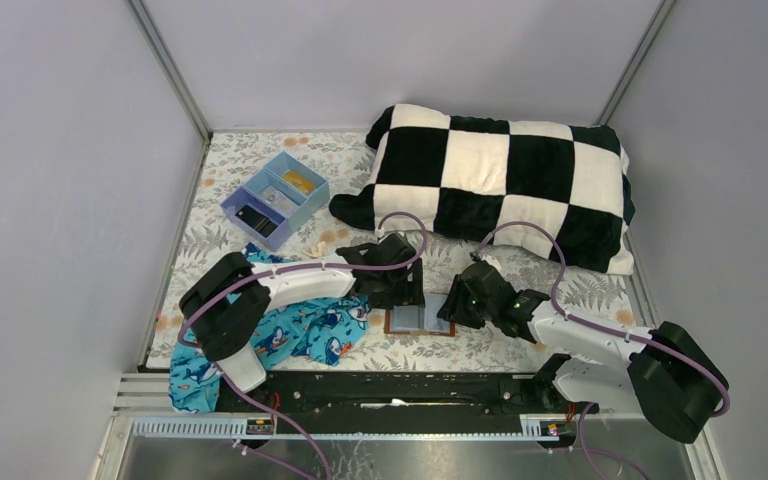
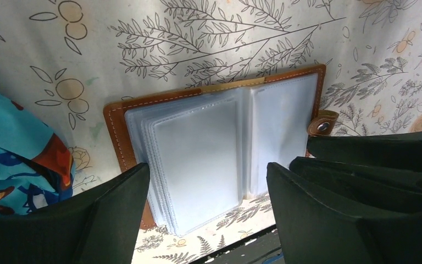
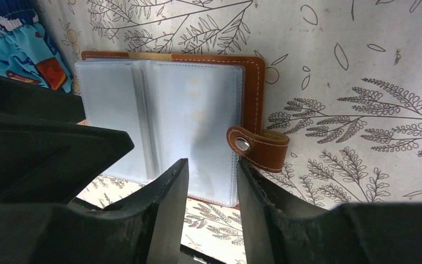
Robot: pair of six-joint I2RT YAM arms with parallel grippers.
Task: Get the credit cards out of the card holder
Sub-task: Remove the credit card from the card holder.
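- The card holder (image 2: 220, 132) is being kept spread open on the floral tablecloth (image 2: 209, 38), clear sleeves up, just beneath both grippers.
- The left gripper (image 2: 207, 176) is being held wide open over the sleeves, gripping nothing.
- The right gripper (image 3: 212, 165) is being held partly open over the near edge beside the snap tab (image 3: 255, 146), clamping nothing.

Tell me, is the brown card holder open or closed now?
Open. The card holder lies spread flat on the floral cloth, its clear sleeves exposed on both halves, and the snap tab is unfastened at the side.
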